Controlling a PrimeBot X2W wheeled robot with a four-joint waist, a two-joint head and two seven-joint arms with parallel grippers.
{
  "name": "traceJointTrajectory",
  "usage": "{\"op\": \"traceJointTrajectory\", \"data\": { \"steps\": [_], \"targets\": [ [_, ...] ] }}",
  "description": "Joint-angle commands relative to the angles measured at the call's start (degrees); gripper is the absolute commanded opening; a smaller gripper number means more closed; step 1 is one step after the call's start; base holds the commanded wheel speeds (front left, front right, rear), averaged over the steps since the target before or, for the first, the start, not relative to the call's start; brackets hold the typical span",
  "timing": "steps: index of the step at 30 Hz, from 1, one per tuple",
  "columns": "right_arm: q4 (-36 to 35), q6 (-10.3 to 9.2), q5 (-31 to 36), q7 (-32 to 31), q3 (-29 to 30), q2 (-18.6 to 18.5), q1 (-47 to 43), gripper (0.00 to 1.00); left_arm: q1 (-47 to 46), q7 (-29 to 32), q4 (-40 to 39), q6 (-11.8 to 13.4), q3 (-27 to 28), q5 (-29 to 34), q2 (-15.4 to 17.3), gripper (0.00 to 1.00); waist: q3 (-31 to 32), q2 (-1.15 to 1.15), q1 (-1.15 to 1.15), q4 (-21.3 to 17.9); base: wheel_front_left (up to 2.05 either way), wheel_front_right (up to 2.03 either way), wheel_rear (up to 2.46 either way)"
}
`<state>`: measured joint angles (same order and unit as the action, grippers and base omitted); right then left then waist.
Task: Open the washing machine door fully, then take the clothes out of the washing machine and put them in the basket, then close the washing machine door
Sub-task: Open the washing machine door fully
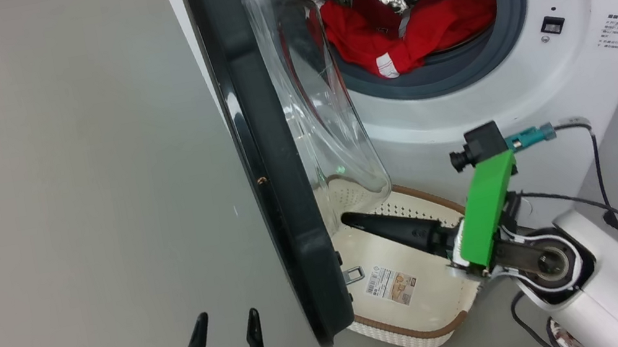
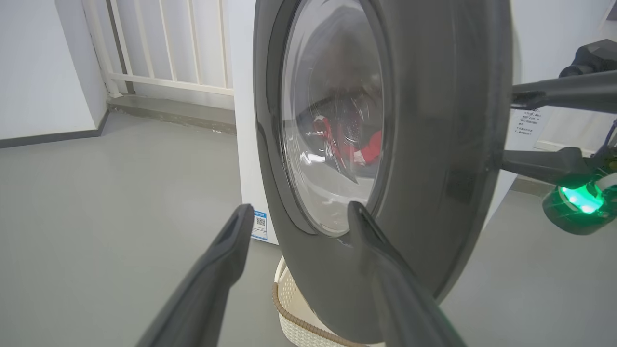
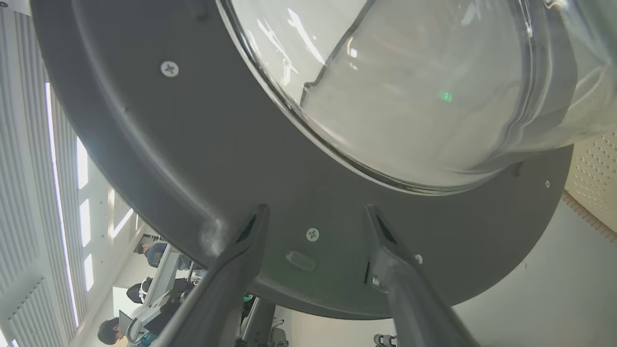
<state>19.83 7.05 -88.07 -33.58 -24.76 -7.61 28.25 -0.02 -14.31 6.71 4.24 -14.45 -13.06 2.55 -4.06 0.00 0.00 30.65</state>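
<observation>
The washing machine [image 1: 529, 99] stands with its door [image 1: 271, 192] swung out, edge-on in the head view, the glass bowl [image 1: 322, 102] facing the drum. Red clothes [image 1: 417, 33] lie in the drum opening and show through the glass [image 2: 368, 149]. The cream basket [image 1: 425, 305] sits on the floor under the door. My right gripper [image 1: 354, 221] reaches over the basket to the door's inner face [image 3: 202, 159], jaws open and empty [image 3: 315, 212]. My left gripper [image 1: 225, 320] hangs open on the door's outer side [image 2: 298, 214], touching nothing.
Grey floor [image 1: 51, 210] spreads left of the door. A white railing [image 2: 159, 48] and wall stand behind the machine. A black cable [image 1: 608, 199] trails by my right forearm. People sit at desks far off [image 3: 144, 289].
</observation>
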Motion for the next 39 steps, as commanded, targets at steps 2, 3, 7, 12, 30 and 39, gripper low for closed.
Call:
{"op": "traceJointTrajectory", "data": {
  "steps": [2,3,7,12,30,39],
  "targets": [
    [-1.7,0.44,0.8,1.5,-0.2,-0.5,-1.3,1.00,-1.9,-0.7,-0.6,-0.6,2.0,0.8,0.3,1.00,0.6,0.00,0.00,-0.3,0.00,0.00,0.00],
    [-1.7,0.44,0.8,2.1,-0.1,-0.9,-1.9,1.00,-1.9,-0.7,-0.4,-0.8,2.0,0.8,0.3,1.00,0.8,0.00,0.00,-0.4,0.00,0.00,0.00],
    [-1.6,0.44,1.2,4.5,0.4,-3.1,-4.3,1.00,-1.9,-0.7,0.3,-1.2,1.9,0.8,0.3,1.00,1.5,0.00,0.00,-0.8,0.00,0.00,0.00],
    [-2.1,0.44,1.8,7.6,0.5,-5.5,-7.8,1.00,-2.0,-0.7,0.9,-1.5,2.2,0.9,0.3,1.00,2.0,0.00,0.00,-1.6,0.00,0.00,0.00],
    [-1.7,0.44,6.6,20.1,-4.6,-13.3,-14.7,1.00,-0.9,-0.7,0.8,-1.7,4.3,1.4,0.3,1.00,2.3,0.00,0.00,-6.2,0.00,0.00,0.00],
    [-0.2,0.44,8.5,28.8,-8.1,-16.0,-17.0,1.00,0.1,-0.7,0.9,-1.8,4.9,1.4,0.3,1.00,3.2,0.00,0.00,-6.9,0.00,0.00,0.00]
  ]
}}
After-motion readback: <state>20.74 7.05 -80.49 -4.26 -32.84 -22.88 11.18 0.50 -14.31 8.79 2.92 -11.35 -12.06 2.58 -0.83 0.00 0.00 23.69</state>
